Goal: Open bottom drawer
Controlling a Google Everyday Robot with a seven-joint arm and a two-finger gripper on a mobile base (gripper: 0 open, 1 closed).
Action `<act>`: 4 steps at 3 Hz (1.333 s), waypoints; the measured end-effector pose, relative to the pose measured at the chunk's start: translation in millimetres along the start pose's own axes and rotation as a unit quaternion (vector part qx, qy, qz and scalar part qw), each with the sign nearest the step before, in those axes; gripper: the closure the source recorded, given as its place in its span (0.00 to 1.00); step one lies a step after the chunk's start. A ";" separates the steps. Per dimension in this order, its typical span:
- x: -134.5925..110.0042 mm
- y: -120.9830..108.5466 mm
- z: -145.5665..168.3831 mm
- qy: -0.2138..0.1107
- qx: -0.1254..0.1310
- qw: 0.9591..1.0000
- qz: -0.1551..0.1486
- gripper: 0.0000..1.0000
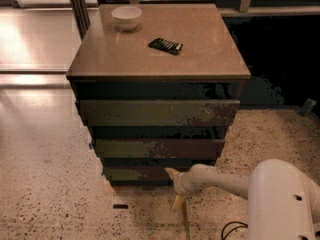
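The bottom drawer (135, 174) is the lowest and narrowest dark brown front of the cabinet, just above the floor, and it looks closed. My gripper (174, 187) is at the drawer's right part, at the end of the white arm (220, 180) reaching in from the lower right. Its fingers stand apart: the upper fingertip (171, 172) is in front of the drawer front, and the lower one (176, 202) hangs over the floor. It holds nothing that I can see.
Above are the middle drawer front (157, 148) and the wide top drawer front (157, 112). On the cabinet top (200, 59) stand a white bowl (126, 17) and a black remote-like object (166, 46). Speckled floor (50, 204) surrounds the cabinet. A cable (232, 229) lies by my base.
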State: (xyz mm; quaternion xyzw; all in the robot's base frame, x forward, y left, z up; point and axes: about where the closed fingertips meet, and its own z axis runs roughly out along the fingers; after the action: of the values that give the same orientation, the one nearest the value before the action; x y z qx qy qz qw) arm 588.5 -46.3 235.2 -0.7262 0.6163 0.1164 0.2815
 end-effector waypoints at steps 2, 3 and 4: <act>11.9 -23.6 34.4 0.007 -0.011 1.000 -0.019 0.00; 23.8 -52.0 40.3 0.016 -0.015 1.000 -0.016 0.00; 23.4 -51.1 40.7 0.015 -0.016 1.000 -0.016 0.00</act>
State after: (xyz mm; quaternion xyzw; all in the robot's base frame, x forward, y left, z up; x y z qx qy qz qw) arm 649.8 -39.0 203.5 -0.7424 0.6066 0.1105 0.2621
